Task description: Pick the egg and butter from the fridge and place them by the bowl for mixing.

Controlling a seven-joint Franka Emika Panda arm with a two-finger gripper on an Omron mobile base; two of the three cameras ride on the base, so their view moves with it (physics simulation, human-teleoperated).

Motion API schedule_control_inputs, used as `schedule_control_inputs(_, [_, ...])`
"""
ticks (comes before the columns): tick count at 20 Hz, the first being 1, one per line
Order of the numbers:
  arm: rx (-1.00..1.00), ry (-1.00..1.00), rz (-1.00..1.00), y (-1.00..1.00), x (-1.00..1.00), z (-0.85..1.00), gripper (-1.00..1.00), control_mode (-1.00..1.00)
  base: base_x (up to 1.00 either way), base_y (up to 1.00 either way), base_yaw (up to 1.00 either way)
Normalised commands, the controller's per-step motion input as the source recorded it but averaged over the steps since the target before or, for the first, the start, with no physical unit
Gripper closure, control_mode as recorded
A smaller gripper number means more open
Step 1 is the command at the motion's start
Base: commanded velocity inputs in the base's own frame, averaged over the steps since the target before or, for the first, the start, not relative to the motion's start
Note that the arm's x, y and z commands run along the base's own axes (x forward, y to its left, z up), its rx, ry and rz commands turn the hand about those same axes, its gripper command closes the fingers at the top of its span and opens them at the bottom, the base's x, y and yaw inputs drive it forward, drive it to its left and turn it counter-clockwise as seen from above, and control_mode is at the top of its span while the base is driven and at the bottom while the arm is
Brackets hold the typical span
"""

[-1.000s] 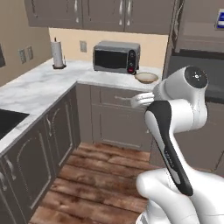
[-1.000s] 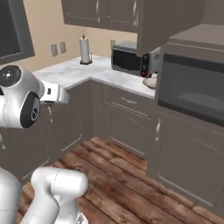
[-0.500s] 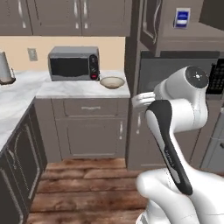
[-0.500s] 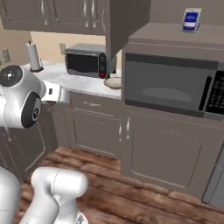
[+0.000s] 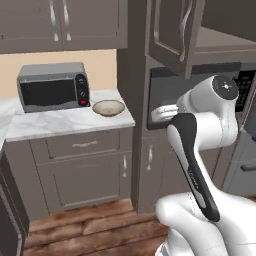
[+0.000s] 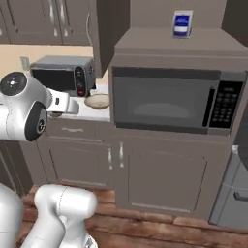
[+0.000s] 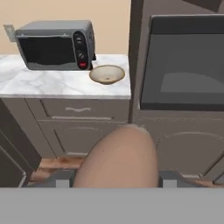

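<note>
currently the egg [image 7: 117, 157] sits clamped between the gripper [image 7: 114, 178] fingers, rising just above their tips, with the bowl [image 7: 107, 74] well ahead and above them on the counter [image 7: 52, 83]. risk: the rounded shell offers little contact, so a jolt in transit or an early release could drop or roll it off the counter edge.

All three views face the bowl [image 5: 108, 107] counter.

1. I'm driving through a home kitchen: grey panelled cabinets [image 5: 80, 170] under a white marbled stone counter [image 5: 65, 122].
2. Ahead of the pincer, a grey toaster oven [image 7: 57, 43]; right, a built-in dark-glass microwave [image 6: 169, 99].
</note>
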Motion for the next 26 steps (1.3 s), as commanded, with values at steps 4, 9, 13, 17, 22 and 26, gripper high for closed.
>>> schedule_control_inputs(4, [0.0, 0.0, 0.0, 0.0, 0.0, 0.0, 1.0, 1.0, 0.59, 0.6, -0.18])
schedule_control_inputs(9, [0.0, 0.0, 0.0, 0.0, 0.0, 0.0, 1.0, 1.0, 0.55, 0.75, -0.03])
schedule_control_inputs(13, [0.0, 0.0, 0.0, 0.0, 0.0, 0.0, 1.0, 1.0, 0.65, 0.7, 0.0])
schedule_control_inputs(17, [0.0, 0.0, 0.0, 0.0, 0.0, 0.0, 1.0, 1.0, 0.68, 0.59, -0.04])
schedule_control_inputs(22, [0.0, 0.0, 0.0, 0.0, 0.0, 0.0, 1.0, 1.0, 0.63, 0.11, 0.0])
schedule_control_inputs(26, [0.0, 0.0, 0.0, 0.0, 0.0, 0.0, 1.0, 1.0, 0.59, 0.15, 0.0])
